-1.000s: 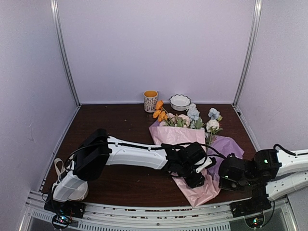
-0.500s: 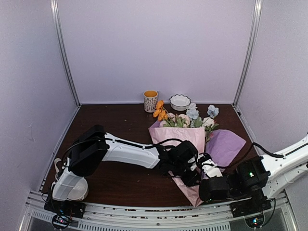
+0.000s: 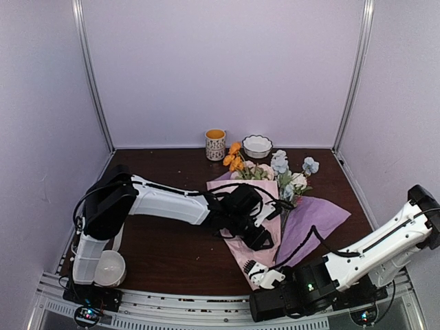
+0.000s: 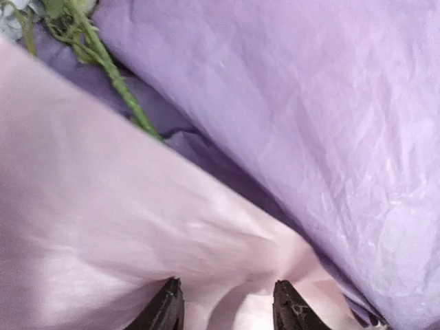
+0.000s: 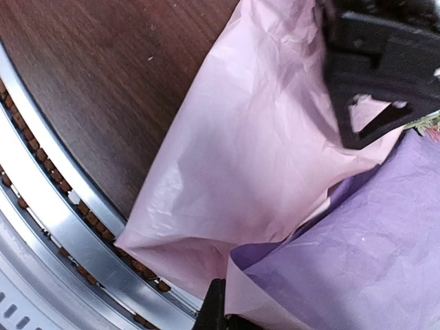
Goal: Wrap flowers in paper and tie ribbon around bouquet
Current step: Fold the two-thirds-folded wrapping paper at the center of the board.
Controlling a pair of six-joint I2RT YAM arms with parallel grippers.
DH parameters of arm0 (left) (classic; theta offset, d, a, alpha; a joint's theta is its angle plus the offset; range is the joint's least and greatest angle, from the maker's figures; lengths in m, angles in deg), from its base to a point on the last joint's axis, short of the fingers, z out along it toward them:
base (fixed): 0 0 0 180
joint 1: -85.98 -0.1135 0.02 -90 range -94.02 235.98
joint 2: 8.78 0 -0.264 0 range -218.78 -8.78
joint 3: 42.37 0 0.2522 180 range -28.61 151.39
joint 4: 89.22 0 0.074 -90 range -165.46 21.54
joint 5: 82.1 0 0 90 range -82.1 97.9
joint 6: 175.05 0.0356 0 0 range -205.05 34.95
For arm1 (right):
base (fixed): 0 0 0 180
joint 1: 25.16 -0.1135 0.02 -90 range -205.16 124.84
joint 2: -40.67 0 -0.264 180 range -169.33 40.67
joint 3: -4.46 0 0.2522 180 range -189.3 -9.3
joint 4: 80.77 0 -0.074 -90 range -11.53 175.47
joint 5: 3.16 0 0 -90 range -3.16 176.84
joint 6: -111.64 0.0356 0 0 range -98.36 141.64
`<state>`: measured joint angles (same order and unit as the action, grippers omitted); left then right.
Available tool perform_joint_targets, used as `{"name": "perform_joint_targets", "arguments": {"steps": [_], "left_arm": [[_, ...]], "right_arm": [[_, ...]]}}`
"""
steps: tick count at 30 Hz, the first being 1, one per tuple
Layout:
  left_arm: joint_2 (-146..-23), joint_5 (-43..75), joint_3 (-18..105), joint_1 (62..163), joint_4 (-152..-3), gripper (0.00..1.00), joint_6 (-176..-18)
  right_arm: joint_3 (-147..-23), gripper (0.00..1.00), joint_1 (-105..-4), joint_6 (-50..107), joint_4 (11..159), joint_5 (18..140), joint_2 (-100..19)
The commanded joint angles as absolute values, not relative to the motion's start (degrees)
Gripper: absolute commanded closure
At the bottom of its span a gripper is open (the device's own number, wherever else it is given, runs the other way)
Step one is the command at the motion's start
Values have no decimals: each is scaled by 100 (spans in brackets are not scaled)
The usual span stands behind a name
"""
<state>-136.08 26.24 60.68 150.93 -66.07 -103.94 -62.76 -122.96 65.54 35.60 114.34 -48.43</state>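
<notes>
Top external view: wrapping is underway. The left gripper, half-closed, clamps the pink cone of paper over the stems, and the right gripper is pinched tight on its near corner. Flowers poke out the far end. Next move, I'd judge: the held corner gets drawn across gently.

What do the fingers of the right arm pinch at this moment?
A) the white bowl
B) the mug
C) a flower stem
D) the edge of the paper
D: in the right wrist view the right fingers are shut on a lower edge of the paper, where its pink and lilac faces meet.
</notes>
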Motion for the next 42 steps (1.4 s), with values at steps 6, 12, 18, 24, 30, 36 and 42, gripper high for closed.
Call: {"name": "perform_joint_targets", "arguments": {"steps": [6, 12, 18, 24, 30, 36, 42], "left_arm": [[-12922, 2491, 5920, 14965, -6339, 51, -10119], [-12400, 2051, 5483, 14915, -5989, 51, -10072], [-12314, 1398, 4839, 14778, -6031, 51, -10242], [-12874, 1316, 4966, 14779, -6102, 51, -10307], [-13195, 1666, 5103, 14777, -6304, 51, -10407], [-13098, 1625, 5070, 14777, -6325, 51, -10303], [-13210, 1717, 5029, 14792, -6341, 51, -10387]], "right_arm": [[-6523, 100, -12354, 5870, 3456, 11348, -5282], [-6704, 100, -12356, 5618, 3311, 11351, -5415], [-7236, 100, -12359, 4932, 2973, 11341, -5837], [-7612, 100, -12610, 4320, 2639, 11358, -6348], [-7932, 100, -12747, 3674, 2431, 11581, -6494], [-8049, 100, -12755, 2841, 2251, 12278, -6602], [-7880, 76, -12620, 3161, 2527, 12028, -6153]]}}
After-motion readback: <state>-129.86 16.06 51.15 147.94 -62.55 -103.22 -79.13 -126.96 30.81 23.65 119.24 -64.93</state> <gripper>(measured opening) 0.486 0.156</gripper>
